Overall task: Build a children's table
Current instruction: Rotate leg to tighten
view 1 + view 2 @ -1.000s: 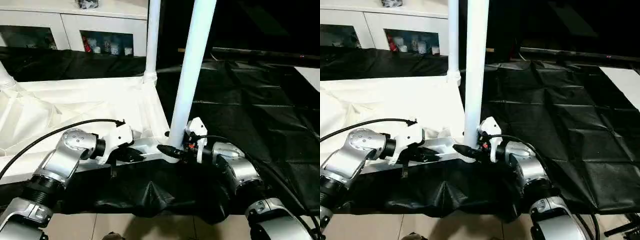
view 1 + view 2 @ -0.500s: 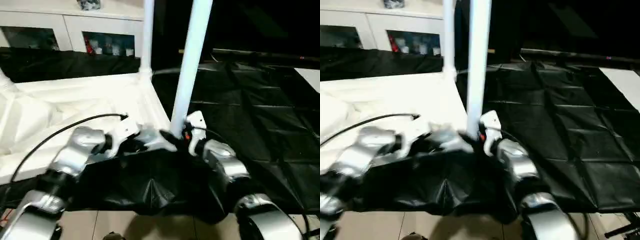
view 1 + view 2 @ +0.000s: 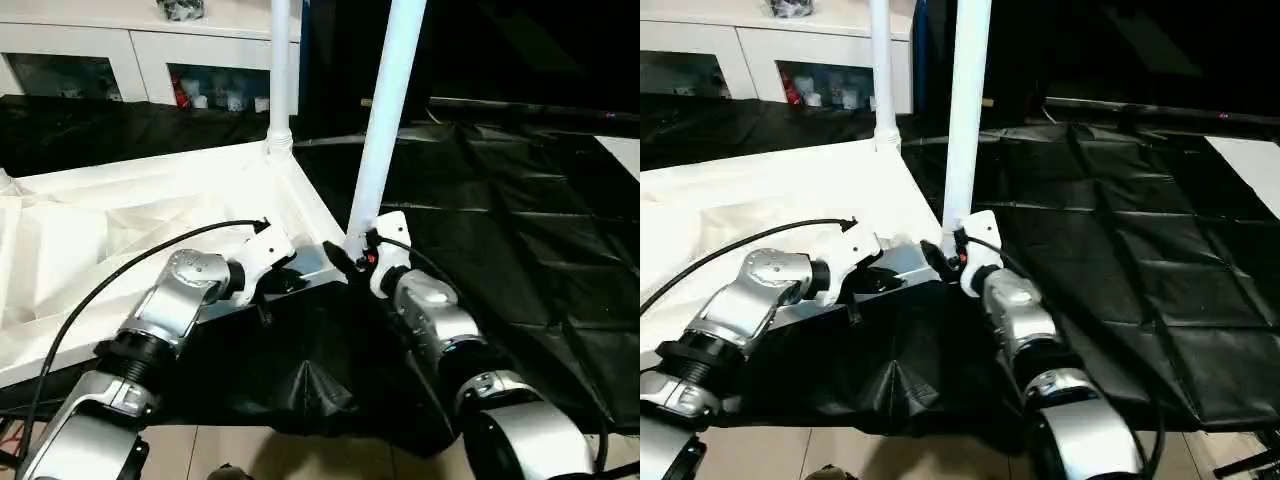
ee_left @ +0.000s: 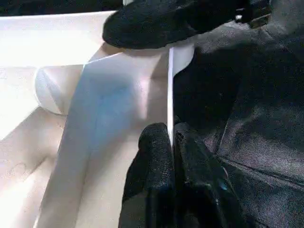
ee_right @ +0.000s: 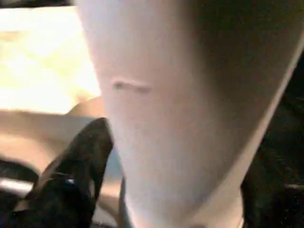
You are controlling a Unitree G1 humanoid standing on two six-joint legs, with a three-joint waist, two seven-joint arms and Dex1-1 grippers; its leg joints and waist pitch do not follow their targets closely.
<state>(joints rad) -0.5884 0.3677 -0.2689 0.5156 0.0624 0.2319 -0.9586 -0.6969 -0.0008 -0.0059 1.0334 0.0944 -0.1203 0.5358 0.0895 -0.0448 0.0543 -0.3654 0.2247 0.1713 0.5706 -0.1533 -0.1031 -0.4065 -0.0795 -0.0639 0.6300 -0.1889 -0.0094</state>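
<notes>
The children's table lies upside down, its white ribbed top on a black sheet. A far leg and a near leg stand upright in corner sockets. At the near corner my left gripper is shut on the top's thin rim, which its fingertips pinch. My right gripper sits at the base of the near leg, its jaws open around it. One black finger lies just beside the leg.
A black sheet covers the ground to the right and hangs in folds under the near corner. A white cabinet with glass doors stands behind the table. Tiled floor shows at the near edge.
The table has shifted. Both grippers stay at the same near corner. The right gripper's jaws have widened around the leg's base.
</notes>
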